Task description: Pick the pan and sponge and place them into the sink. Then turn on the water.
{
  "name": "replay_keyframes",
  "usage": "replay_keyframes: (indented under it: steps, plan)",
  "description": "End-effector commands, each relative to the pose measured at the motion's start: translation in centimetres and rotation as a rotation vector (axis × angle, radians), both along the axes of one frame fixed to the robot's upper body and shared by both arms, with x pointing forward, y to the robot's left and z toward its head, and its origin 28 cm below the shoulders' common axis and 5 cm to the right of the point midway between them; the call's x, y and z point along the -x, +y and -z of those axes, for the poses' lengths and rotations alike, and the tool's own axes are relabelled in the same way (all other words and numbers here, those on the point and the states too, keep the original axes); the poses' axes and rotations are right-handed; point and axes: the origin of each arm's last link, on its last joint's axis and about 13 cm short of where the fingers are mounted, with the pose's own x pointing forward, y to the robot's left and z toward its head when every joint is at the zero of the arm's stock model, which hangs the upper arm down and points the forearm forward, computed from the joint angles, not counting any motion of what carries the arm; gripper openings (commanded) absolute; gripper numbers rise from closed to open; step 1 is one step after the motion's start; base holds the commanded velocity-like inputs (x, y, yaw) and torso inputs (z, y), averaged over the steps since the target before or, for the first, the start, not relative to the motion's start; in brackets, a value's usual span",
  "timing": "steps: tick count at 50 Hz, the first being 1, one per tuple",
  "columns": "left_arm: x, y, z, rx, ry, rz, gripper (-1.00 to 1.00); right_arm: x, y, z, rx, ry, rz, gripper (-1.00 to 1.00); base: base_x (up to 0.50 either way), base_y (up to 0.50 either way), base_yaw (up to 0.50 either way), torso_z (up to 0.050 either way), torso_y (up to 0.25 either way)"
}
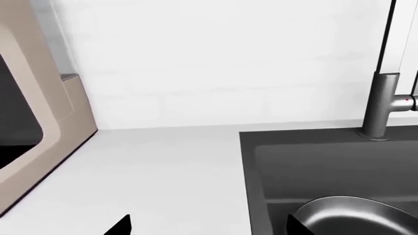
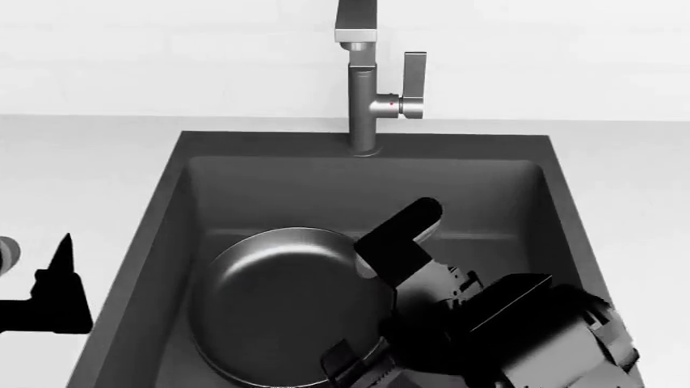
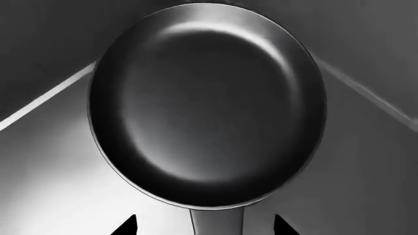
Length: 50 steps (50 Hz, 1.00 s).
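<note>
Lying flat on the floor of the sink [image 2: 151, 242] below the faucet [image 2: 363, 97], the frying pan [image 2: 286, 303] seems delivered, its handle between the released right claw [image 3: 199, 226], while the left claw [image 1: 209, 226] hangs spread over the counter left of the sink; no sponge shows.

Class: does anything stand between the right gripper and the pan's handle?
Nothing visible. In the right wrist view the handle runs straight toward the right gripper, between its two fingers. The pan already lies in the sink.
</note>
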Motion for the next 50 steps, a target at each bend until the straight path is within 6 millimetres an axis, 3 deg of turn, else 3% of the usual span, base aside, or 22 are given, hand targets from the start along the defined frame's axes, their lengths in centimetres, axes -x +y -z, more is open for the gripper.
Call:
replay_keyframes:
  steps: [1, 12, 16, 22, 29, 40, 50]
  plan:
    - [0.0, 0.2, -0.3, 0.026, -0.021, 0.011, 1.00, 0.7, 0.1, -2.7, -0.040, -0.048, -0.017, 1.00, 0.00, 0.00, 0.00, 0.000, 0.000]
    - [-0.3, 0.0, -0.5, 0.024, -0.022, 0.012, 1.00, 2.2, -1.8, -6.2, -0.094, -0.189, 0.069, 1.00, 0.00, 0.00, 0.00, 0.000, 0.000]
    - [-0.2, 0.1, -0.6, 0.022, -0.023, 0.006, 1.00, 3.0, -3.0, -7.5, -0.177, -0.369, 0.157, 1.00, 0.00, 0.00, 0.00, 0.000, 0.000]
    - [-0.1, 0.4, -0.6, 0.018, -0.022, -0.002, 1.00, 4.6, -3.9, -7.5, -0.349, -0.561, 0.246, 1.00, 0.00, 0.00, 0.00, 0.000, 0.000]
    - [0.0, 0.5, -0.5, 0.014, -0.018, -0.008, 1.00, 6.0, -4.5, -7.0, -0.348, -0.763, 0.346, 1.00, 0.00, 0.00, 0.00, 0.000, 0.000]
    - [0.8, 0.9, -1.1, -0.031, 0.008, -0.044, 1.00, 8.9, -4.7, -7.5, -0.290, -0.779, 0.447, 1.00, 0.00, 0.00, 0.00, 0.000, 0.000]
    - [3.3, 2.2, -1.4, -0.074, 0.076, -0.136, 1.00, 9.5, -4.9, -7.4, -0.235, -0.762, 0.448, 1.00, 0.00, 0.00, 0.00, 0.000, 0.000]
